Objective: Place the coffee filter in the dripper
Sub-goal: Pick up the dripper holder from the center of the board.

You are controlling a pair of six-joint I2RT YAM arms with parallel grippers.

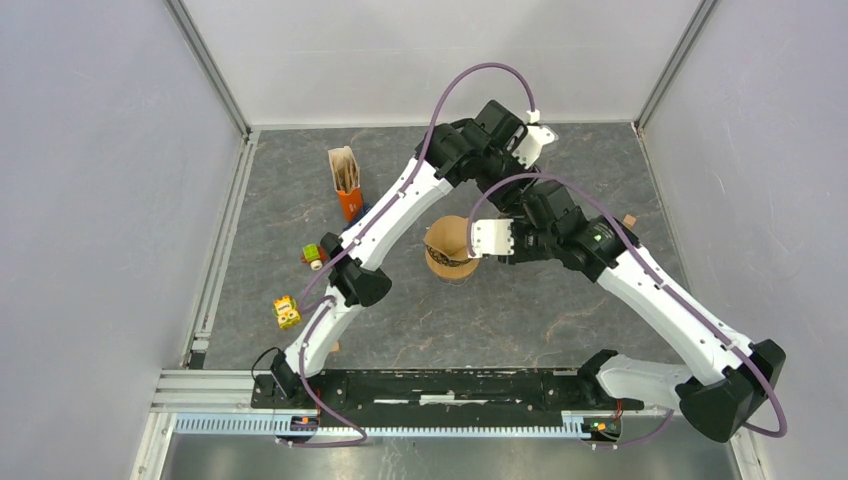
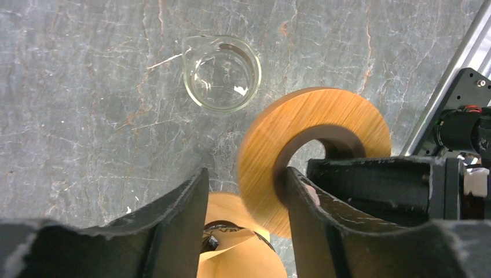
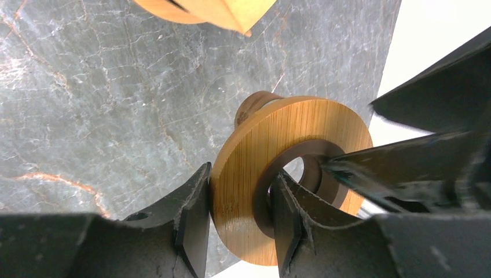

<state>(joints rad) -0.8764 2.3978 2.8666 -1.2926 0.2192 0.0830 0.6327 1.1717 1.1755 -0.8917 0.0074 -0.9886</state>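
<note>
A: Left hand (image 2: 246,174)?
B: Parted, loose around the band of the wooden ring (image 2: 347,124), squeezing nothing.
A: Coffee filter (image 1: 446,238)?
B: Standing open at the counter's (image 1: 300,200) middle, just beside both hands.
A: Right hand (image 3: 240,174)?
B: Clamped on that ring, one finger through its hole, holding it face up.

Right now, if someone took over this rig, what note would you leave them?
Right gripper: shut on the wooden ring, one finger through its hole.
Left gripper: open, fingers either side of the same ring's rim, not clamping it.
Paper filter: opened into a cone, at a round brown base mid table; whether it is seated I cannot tell.
Glass cup: upright on the table, apart from the rest.
Left to do: sort out the ring, then check the filter's seat.
</note>
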